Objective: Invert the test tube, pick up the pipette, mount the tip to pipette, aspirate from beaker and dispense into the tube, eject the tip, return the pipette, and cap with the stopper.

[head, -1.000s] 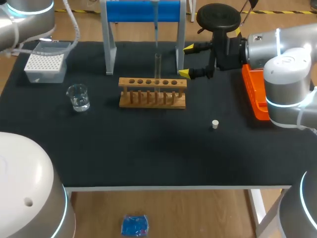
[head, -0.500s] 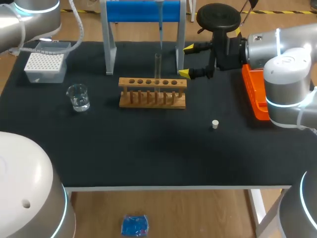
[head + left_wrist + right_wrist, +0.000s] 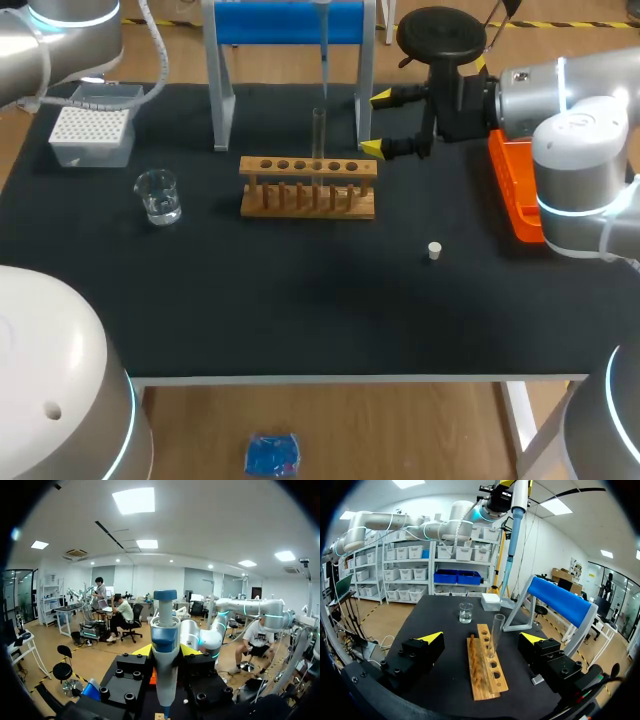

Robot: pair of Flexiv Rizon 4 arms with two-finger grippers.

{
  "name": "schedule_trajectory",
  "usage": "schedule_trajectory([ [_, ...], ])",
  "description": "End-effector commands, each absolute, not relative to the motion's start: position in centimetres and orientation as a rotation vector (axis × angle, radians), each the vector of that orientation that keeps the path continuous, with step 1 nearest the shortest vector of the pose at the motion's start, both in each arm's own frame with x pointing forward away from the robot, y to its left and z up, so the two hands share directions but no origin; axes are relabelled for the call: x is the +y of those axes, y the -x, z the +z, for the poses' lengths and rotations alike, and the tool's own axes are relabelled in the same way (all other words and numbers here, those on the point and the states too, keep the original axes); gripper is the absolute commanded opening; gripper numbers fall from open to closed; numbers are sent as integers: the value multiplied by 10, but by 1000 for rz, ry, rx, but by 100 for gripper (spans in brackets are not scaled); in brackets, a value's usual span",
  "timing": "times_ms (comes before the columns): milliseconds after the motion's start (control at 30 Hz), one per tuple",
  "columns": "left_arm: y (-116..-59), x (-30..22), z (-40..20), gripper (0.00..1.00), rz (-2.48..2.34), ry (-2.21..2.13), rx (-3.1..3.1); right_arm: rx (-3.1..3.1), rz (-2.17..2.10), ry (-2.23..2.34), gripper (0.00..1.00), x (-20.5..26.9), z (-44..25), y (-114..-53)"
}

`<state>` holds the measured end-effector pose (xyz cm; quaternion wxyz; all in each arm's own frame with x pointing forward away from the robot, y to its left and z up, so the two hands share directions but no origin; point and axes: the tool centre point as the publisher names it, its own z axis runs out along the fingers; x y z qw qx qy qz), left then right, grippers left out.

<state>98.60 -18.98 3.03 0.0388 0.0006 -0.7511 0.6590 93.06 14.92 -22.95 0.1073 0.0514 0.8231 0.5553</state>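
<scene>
My left gripper (image 3: 165, 652) is shut on the white and blue pipette (image 3: 164, 650), held upright high above the table. In the right wrist view the same pipette (image 3: 511, 540) hangs from the left gripper (image 3: 506, 492), its thin lower end above and behind the test tube (image 3: 494, 636). The tube (image 3: 319, 133) stands upright in the wooden rack (image 3: 308, 187). My right gripper (image 3: 378, 122) stands open just right of the rack, fingers either side of the tube's line (image 3: 482, 639). A glass beaker (image 3: 157, 195) sits at the left, the white stopper (image 3: 434, 250) lies at the right.
The tip box (image 3: 91, 131) stands at the back left. A blue-topped stand (image 3: 290, 22) straddles the back behind the rack. An orange bin (image 3: 514, 187) sits at the right edge under my right arm. The black mat (image 3: 300, 300) spreads in front of the rack.
The pipette shifted slightly to the right with my left arm a second ago, then held still. My right arm has not moved.
</scene>
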Motion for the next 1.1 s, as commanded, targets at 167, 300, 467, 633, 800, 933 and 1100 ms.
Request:
schedule_trajectory([
  [167, -984, -190, 31, 0, 2022, -5, -2306, 2421, 1637, -150, 100, 149, -230, -930],
  [300, -984, -190, 31, 0, 2022, -5, -2306, 2421, 1637, -150, 100, 149, -230, -930],
  [467, -985, -191, 30, 0, 2016, -2, -2309, 2421, 1637, -150, 100, 149, -230, -930],
  [633, -985, -193, 24, 0, 2011, -7, -2305, 2421, 1637, -150, 100, 149, -230, -930],
  [800, -983, -192, 21, 0, 2025, -1, -2304, 2421, 1637, -150, 100, 149, -230, -930],
  [933, -984, -190, 17, 0, 2041, 1, -2302, 2421, 1637, -150, 100, 149, -230, -930],
  [1100, -983, -188, 12, 0, 2046, 2, -2300, 2421, 1637, -150, 100, 149, -230, -930],
])
